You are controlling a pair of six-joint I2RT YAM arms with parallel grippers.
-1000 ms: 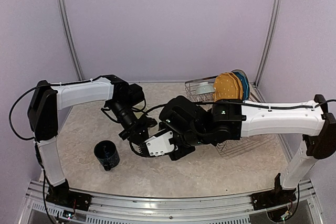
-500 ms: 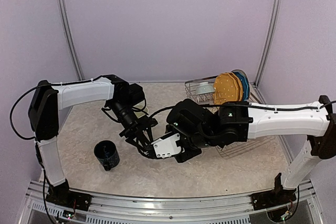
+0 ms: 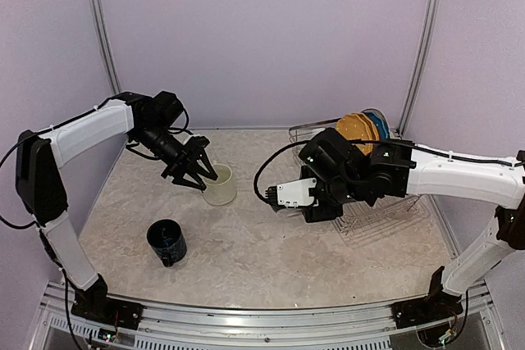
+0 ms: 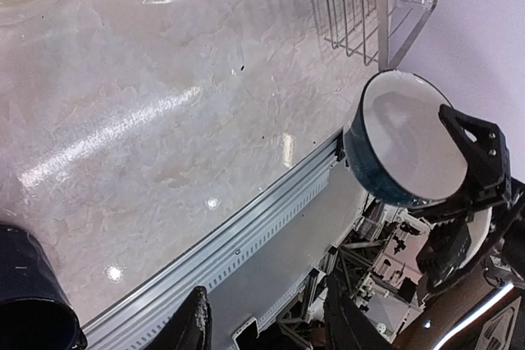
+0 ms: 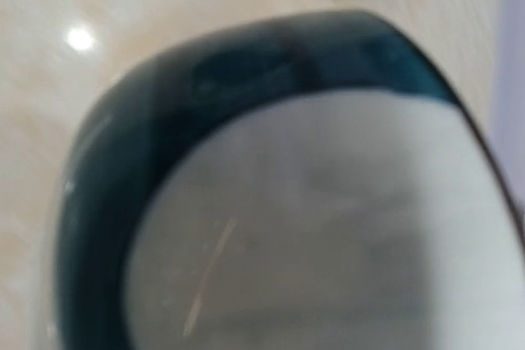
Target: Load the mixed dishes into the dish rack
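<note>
Two mugs stand upright on the table (image 3: 271, 268): a dark blue mug (image 3: 166, 242) near the front left and a cream mug (image 3: 220, 186) further back, toward the middle. The left arm reaches in from the left side, and the left gripper (image 4: 264, 305) hangs just beside the cream mug's left rim; from above I cannot tell whether a finger touches it. Its own camera shows the two fingers (image 4: 194, 321) set apart with nothing between them, so the jaws are open and empty. The right gripper (image 3: 283, 197) hovers above the table between the cream mug and the dish rack (image 3: 385, 223), jaws clamped on a grey-teal cup (image 4: 406, 141). Seen from the left wrist, the cup is tilted in the air, its pale inside facing the camera, with a black finger (image 4: 476, 153) across the right edge of its mouth. In the right wrist view the cup fills almost the whole picture, blurred. The rack sits on the right side of the table, partly under the right arm. At its far end a yellow plate (image 3: 353, 133) and a blue plate (image 3: 381, 127) stand on edge, close together
</note>
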